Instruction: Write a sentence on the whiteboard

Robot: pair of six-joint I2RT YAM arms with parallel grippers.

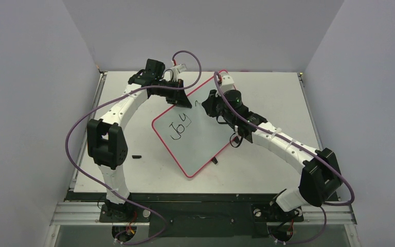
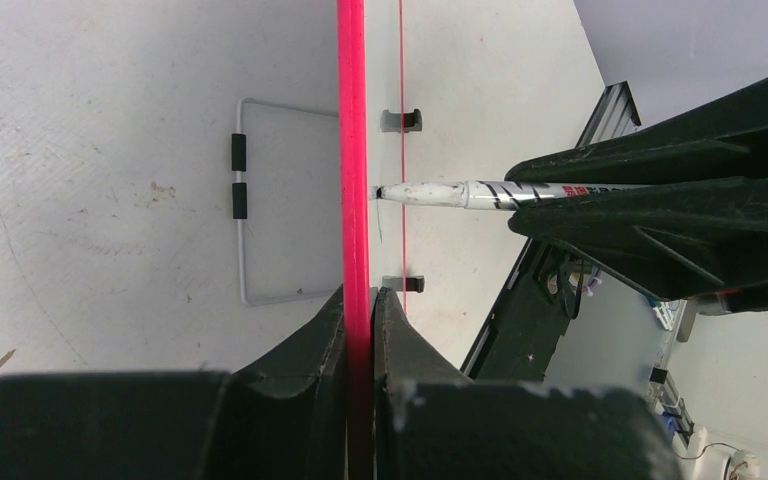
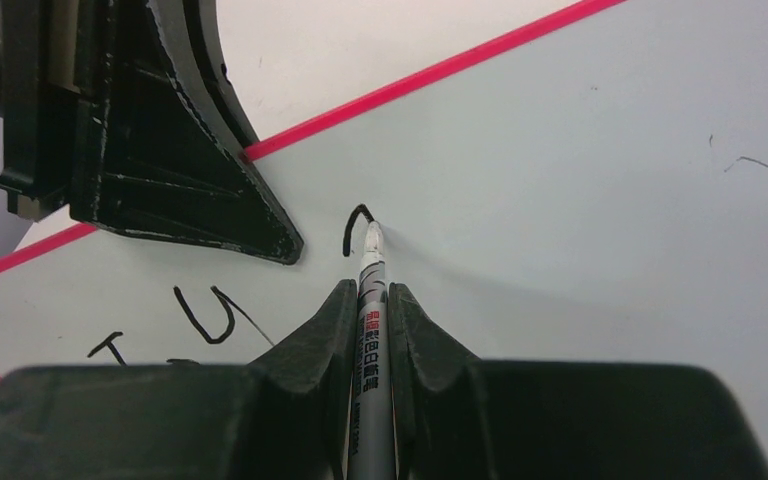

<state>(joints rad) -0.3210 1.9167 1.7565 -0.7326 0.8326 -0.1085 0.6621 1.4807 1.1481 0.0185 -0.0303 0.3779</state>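
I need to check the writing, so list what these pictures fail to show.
Top view: the right gripper hides the tip of the marker.
Left wrist view: the whiteboard is edge-on, no writing shows.
Right wrist view: the gripper's body cuts off the written word.
Top view: small black thing beside the whiteboard, too small to identify.

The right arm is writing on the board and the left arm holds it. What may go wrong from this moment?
1. The left pincer clamps the whiteboard only at one edge. Pressure from the marker may make the board pivot or slip, and this would bend the new stroke.
2. The right pincer works very close to the left pincer. The two may collide if the writing moves toward that edge.
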